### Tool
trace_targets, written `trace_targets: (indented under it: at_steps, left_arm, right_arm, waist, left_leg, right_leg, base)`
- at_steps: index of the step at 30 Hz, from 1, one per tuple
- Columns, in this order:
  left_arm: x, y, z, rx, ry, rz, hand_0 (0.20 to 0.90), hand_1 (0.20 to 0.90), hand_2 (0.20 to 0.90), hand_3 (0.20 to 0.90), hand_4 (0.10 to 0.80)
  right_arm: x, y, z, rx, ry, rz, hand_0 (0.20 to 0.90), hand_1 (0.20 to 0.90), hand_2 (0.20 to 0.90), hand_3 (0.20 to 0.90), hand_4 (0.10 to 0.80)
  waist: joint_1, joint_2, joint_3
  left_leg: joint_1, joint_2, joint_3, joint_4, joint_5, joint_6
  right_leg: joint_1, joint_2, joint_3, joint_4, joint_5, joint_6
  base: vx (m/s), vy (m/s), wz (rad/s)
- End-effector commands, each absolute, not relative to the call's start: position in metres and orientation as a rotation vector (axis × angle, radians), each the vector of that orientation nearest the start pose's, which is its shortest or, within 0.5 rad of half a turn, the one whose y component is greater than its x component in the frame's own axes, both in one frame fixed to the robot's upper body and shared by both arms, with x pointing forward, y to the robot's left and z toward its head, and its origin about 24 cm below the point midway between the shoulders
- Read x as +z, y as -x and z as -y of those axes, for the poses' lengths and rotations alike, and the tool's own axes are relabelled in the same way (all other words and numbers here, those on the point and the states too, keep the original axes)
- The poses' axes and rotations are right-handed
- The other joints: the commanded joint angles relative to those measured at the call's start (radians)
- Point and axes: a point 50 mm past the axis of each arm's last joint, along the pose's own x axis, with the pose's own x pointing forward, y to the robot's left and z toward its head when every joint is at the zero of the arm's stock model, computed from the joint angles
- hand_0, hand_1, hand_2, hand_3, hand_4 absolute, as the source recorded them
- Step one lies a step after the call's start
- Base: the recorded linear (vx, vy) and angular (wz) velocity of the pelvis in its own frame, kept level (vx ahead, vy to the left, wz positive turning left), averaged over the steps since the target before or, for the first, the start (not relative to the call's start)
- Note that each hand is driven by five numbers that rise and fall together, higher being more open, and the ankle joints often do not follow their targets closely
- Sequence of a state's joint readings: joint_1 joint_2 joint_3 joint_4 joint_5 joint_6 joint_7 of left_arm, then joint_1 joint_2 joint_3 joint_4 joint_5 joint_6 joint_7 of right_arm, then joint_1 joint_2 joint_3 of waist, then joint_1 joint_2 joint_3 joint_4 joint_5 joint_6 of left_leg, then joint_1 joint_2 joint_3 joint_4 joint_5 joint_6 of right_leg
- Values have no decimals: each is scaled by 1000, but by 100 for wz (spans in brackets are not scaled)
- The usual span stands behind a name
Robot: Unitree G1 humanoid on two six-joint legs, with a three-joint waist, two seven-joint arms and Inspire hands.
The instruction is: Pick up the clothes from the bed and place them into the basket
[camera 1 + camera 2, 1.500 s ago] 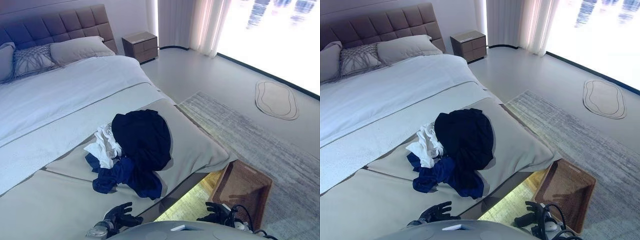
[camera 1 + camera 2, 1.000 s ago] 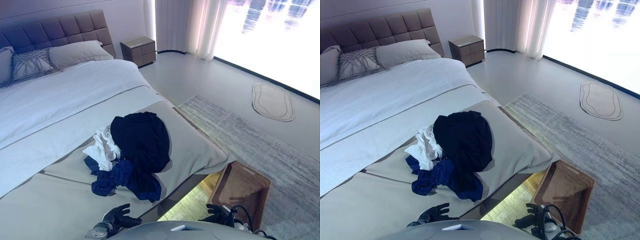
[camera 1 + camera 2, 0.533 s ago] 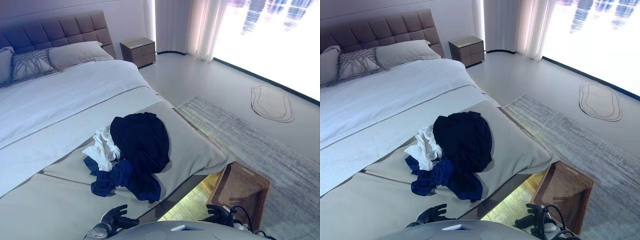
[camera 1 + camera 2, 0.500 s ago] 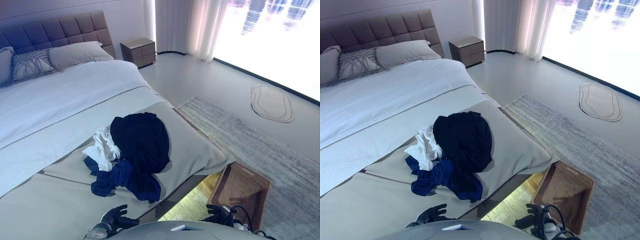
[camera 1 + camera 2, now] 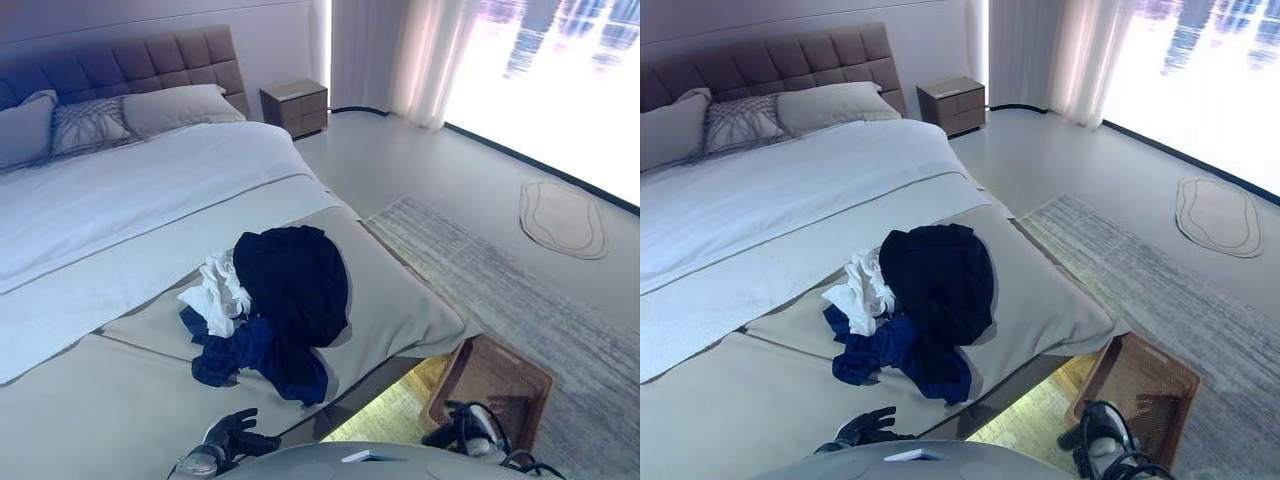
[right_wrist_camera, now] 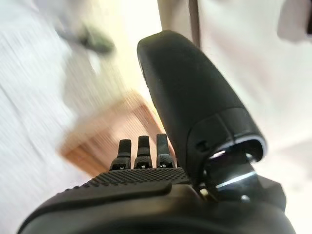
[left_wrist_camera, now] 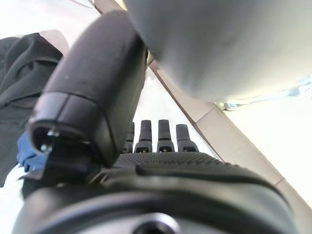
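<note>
Dark navy, blue and white clothes (image 5: 268,300) lie heaped mid-frame on the bed (image 5: 120,200). One woven basket (image 5: 1145,390) sits on the grey rug (image 5: 520,290), lower right. Wrist views show the straight, empty fingers of the left hand (image 5: 228,440) and right hand (image 6: 146,195).

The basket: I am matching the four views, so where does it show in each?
Left eye view: basket, lower right, on the floor by the bed corner.
Right eye view: lower right.
Left wrist view: not in it.
Right wrist view: blurred brown shape past the right hand.
Shared landmark: the bed corner.
</note>
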State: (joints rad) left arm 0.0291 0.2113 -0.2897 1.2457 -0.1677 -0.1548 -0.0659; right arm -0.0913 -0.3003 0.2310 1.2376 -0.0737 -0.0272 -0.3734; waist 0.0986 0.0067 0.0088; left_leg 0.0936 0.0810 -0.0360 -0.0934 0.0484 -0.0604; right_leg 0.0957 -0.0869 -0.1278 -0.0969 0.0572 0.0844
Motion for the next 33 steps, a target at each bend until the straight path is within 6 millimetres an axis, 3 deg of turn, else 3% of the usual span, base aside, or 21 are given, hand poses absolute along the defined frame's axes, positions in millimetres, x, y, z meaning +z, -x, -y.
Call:
trace_targets:
  at_steps: [1, 6, 12, 19, 24, 25, 27, 32, 33]
  left_arm:
    - [-161, -103, -204, -149, -244, -1079, 900, 900, 900, 900, 800]
    - [-156, -111, -219, -141, -304, -1070, 900, 900, 900, 900, 800]
    - [-138, -150, -238, -115, -374, -979, 900, 900, 900, 900, 800]
    - [-121, -179, -246, -134, -413, -869, 900, 900, 900, 900, 800]
    - [-107, -200, -240, -175, -401, -753, 900, 900, 900, 900, 800]
    - [-103, -206, -236, -176, -383, -712, 900, 900, 900, 900, 800]
    - [-101, -209, -234, -171, -373, -691, 900, 900, 900, 900, 800]
    - [-96, -215, -231, -122, -328, -642, 900, 900, 900, 900, 800]
    - [-95, -215, -231, -117, -322, -639, 900, 900, 900, 900, 800]
  right_arm:
    - [-65, -249, 263, -335, 797, -496, 900, 900, 900, 900, 800]
    - [-12, -304, 251, -299, 836, -276, 900, 900, 900, 900, 800]
    - [47, -352, 227, -343, 804, -55, 900, 900, 900, 900, 800]
    - [90, -375, 245, -510, 773, -60, 900, 900, 900, 900, 800]
    - [108, -379, 278, -627, 635, -211, 900, 900, 900, 900, 800]
    - [119, -381, 285, -651, 617, -210, 900, 900, 900, 900, 800]
    - [128, -384, 287, -662, 595, -203, 900, 900, 900, 900, 800]
    - [171, -398, 283, -603, 639, -147, 900, 900, 900, 900, 800]
    - [174, -400, 281, -592, 635, -140, 418, 418, 418, 337, 237]
  waist:
    - [64, -71, 93]
    - [108, -94, 145]
    - [176, -129, 259]
    - [256, -144, 336]
    - [291, -119, 402]
    - [299, -102, 435]
    - [300, -92, 453]
    - [289, -78, 511]
    - [286, -79, 511]
  left_leg:
    - [-24, -98, -15, 76, -72, 76]
    - [-92, -101, -54, 126, -76, 78]
    - [-196, -110, -126, 168, -62, 88]
    - [-312, -123, -177, 201, -44, 80]
    - [-410, -145, -204, 264, -46, 72]
    - [-451, -152, -208, 298, -52, 72]
    - [-478, -158, -210, 315, -50, 72]
    - [-578, -170, -208, 358, -36, 67]
    - [-589, -170, -208, 360, -35, 67]
  right_leg:
    - [1, -30, -40, 51, 3, -3]
    - [-44, -43, -65, 86, 6, 6]
    - [-94, -51, -103, 116, 19, 23]
    - [-130, -72, -166, 117, 35, 43]
    - [-195, -94, -203, 142, 47, 43]
    - [-230, -96, -206, 159, 47, 42]
    - [-258, -97, -206, 167, 51, 43]
    - [-380, -97, -191, 198, 62, 47]
    - [-395, -96, -190, 201, 63, 48]
  base:
    - [11, 26, 38]
    - [-8, 0, 35]
    - [-28, -59, 45]
    - [5, -36, 37]
    - [-27, 37, 23]
    - [-79, 69, 11]
    - [-116, 103, 5]
    - [-115, 103, -2]
    - [-72, 61, -1]
